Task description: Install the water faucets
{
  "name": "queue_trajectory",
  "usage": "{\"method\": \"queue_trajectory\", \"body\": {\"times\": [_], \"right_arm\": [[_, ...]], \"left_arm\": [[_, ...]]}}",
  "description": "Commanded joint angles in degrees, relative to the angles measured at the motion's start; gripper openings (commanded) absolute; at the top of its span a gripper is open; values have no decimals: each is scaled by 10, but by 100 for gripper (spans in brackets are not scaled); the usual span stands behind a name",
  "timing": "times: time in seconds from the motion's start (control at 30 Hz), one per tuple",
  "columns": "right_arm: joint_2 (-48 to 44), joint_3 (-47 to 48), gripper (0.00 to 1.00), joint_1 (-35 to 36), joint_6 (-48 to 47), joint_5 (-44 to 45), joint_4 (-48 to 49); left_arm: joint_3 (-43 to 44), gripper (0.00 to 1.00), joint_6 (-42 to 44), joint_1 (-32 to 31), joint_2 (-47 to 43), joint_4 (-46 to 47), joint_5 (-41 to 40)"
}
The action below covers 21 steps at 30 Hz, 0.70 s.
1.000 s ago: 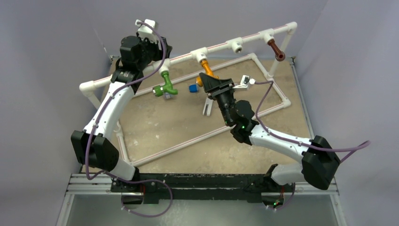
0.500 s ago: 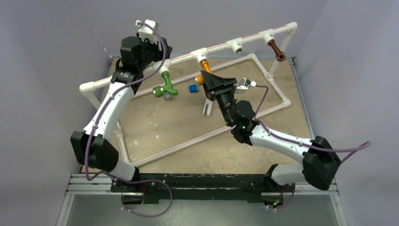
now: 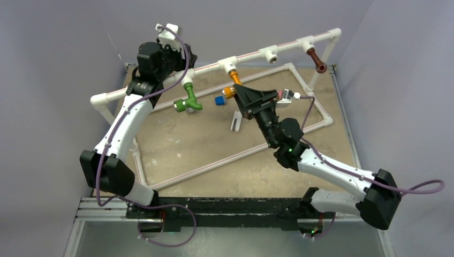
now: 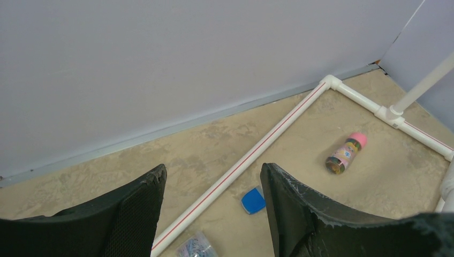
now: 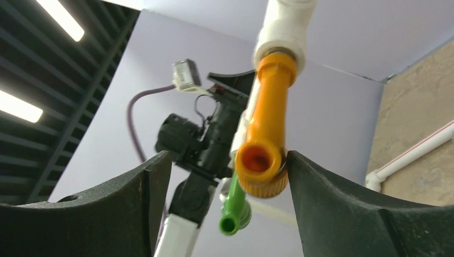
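Observation:
Three water faucets hang from the raised white pipe rail (image 3: 249,53): a green one (image 3: 187,99) at the left, an orange one (image 3: 233,81) in the middle and a dark brown one (image 3: 317,59) at the right. My right gripper (image 3: 237,91) is open around the lower end of the orange faucet (image 5: 265,134). In the right wrist view its right finger (image 5: 321,193) lies close against the faucet's ribbed cap, and a wide gap stays on the left. My left gripper (image 3: 182,58) is by the rail above the green faucet. It (image 4: 213,167) is open and holds nothing.
An empty tee socket (image 3: 270,53) sits on the rail between the orange and brown faucets. On the floor lie a white pipe frame (image 3: 214,160), a blue block (image 4: 252,200), a pink-and-brown cylinder (image 4: 345,153), a white clip (image 3: 235,122) and a bag of clips (image 4: 195,247).
My right gripper has opened off the orange faucet, and the right arm has shifted right. The orange faucet stays hanging from the rail. The left arm has not moved.

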Motion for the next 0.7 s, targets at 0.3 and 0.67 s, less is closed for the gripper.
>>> {"method": "queue_trajectory", "body": {"times": [0.3, 0.67], "right_arm": [[-161, -11, 83, 5, -191, 9, -159], [-198, 58, 84, 5, -634, -71, -275]], "left_arm": [[-43, 65, 13, -7, 32, -80, 16], [-42, 64, 12, -8, 34, -80, 16]]}}
